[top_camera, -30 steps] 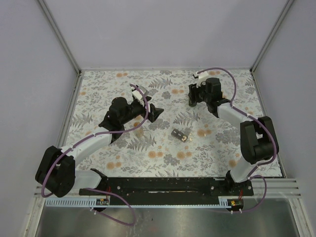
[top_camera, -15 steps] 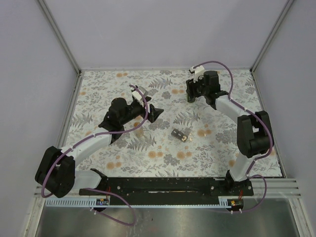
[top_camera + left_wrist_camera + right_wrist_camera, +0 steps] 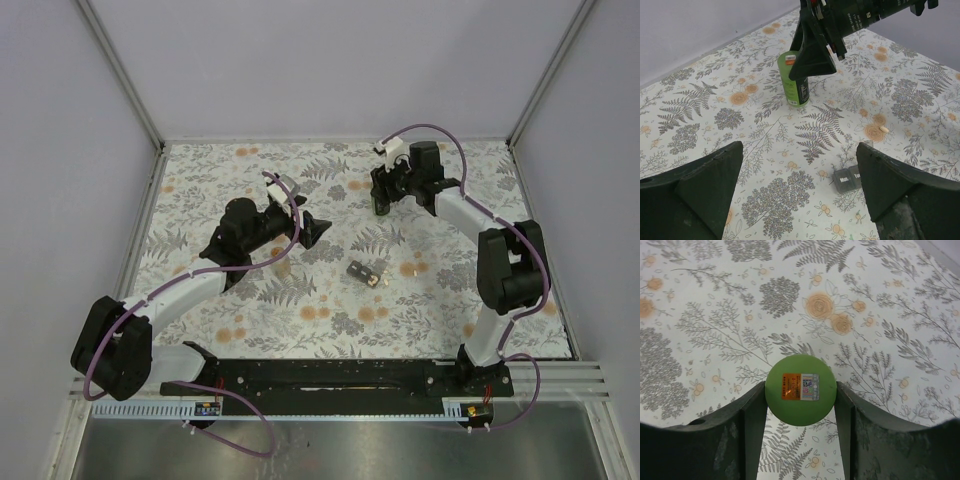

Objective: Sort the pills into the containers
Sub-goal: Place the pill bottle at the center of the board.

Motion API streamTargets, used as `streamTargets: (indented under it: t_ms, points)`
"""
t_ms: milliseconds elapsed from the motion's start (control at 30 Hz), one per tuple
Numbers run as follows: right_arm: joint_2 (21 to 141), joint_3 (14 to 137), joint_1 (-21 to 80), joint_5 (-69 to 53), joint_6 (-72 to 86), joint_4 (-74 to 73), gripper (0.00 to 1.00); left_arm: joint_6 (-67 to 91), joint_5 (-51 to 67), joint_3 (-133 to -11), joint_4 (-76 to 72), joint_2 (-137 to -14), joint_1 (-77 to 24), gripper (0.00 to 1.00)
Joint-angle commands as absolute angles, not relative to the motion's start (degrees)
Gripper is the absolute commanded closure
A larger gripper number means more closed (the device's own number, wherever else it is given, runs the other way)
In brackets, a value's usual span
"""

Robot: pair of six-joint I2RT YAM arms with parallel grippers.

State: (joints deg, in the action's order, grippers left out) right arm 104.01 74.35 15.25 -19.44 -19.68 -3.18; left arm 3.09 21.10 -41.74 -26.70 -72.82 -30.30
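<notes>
Nearest, our left claw (image 3: 797, 170) hangs wide above the bench (image 3: 700, 110), pill box (image 3: 849, 178) just ahead, one loose pill (image 3: 884, 129) beyond. Farther, our right claw (image 3: 800, 395) pinches the green bottle (image 3: 796, 82) by its cap: grip square, moving sideways. Only the left wrist view shows that pill clearly; the right wrist's shows the pinch.
</notes>
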Motion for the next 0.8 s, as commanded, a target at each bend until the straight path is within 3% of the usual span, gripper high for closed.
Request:
streamTargets:
  t_ms: [0, 367, 767]
  points:
    - [105.63, 80.4, 15.03, -31.18, -26.09, -7.45, 1.0, 3.43, 22.59, -42.1, -30.06, -71.19, -29.88, 0.01]
    - [111.88, 90.61, 15.03, -36.56, -35.06, -18.45, 0.9, 2.55, 22.15, -42.01, -29.79, -71.19, -29.71, 0.01]
    - [115.22, 93.24, 15.03, -39.81, -42.18, -21.35, 0.79, 2.55, 22.94, -42.1, -29.97, -71.37, -29.62, 0.01]
